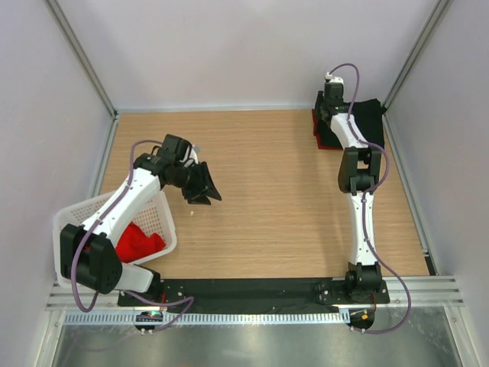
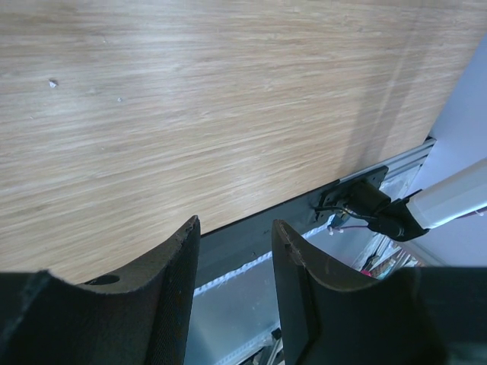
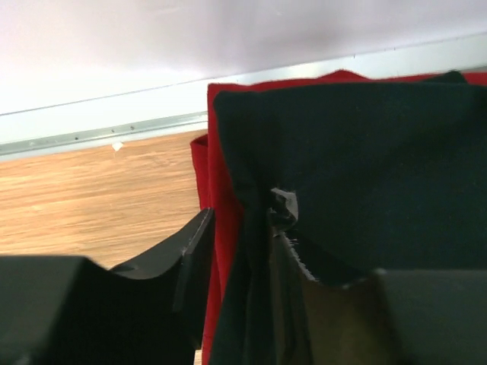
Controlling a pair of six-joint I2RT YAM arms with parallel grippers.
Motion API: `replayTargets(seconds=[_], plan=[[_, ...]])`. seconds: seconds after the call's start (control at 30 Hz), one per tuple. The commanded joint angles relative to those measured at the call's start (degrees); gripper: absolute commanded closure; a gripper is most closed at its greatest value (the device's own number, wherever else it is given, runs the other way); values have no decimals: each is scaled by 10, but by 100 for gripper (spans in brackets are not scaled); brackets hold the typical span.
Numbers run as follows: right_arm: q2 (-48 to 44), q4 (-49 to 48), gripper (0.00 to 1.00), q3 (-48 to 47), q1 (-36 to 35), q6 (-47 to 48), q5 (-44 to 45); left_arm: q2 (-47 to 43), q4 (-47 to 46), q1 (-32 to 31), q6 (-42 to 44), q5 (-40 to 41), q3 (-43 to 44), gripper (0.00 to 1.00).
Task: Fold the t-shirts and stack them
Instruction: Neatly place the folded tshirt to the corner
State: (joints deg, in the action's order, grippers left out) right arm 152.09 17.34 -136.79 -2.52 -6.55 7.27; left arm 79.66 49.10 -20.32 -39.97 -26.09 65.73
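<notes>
A black t-shirt (image 1: pixel 367 115) lies on top of a red t-shirt (image 1: pixel 318 136) in the far right corner of the table. My right gripper (image 1: pixel 322 115) is at the left edge of this pile. In the right wrist view the gripper (image 3: pixel 243 224) is part open around the black t-shirt (image 3: pixel 350 160), and a fold of the red one (image 3: pixel 225 205) is also between the jaws. Another red t-shirt (image 1: pixel 139 241) lies crumpled in the basket (image 1: pixel 72 214). My left gripper (image 1: pixel 205 191) hangs open and empty over bare wood (image 2: pixel 236 224).
The white lattice basket stands at the near left edge, under my left arm. Walls with metal posts close in the table at the back and on both sides. A black strip and a metal rail (image 1: pixel 252 294) run along the near edge.
</notes>
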Motion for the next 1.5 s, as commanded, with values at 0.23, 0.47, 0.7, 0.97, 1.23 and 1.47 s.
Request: replayTargets(seconds=[0.23,0.47,0.7,0.97,1.23,1.47], plan=[[-162,-25,45,54,45,-133,4,13,31,5,12,9,73,56],[-177,-90,62,116,116,-181,-8,21,3,4,-3,4,65,56],[-129,-151,99,136,186,-223,-66,19,-33,4,-10,3,33,56],[-49,-139,99,84,204,-201,-81,36,-37,4,-12,3,33,56],[-28,-92,99,65,211,-230,-3,59,-24,4,-12,3,55,56],[-22,14,99,17,204,-251,71,74,-17,4,-13,-5,76,56]])
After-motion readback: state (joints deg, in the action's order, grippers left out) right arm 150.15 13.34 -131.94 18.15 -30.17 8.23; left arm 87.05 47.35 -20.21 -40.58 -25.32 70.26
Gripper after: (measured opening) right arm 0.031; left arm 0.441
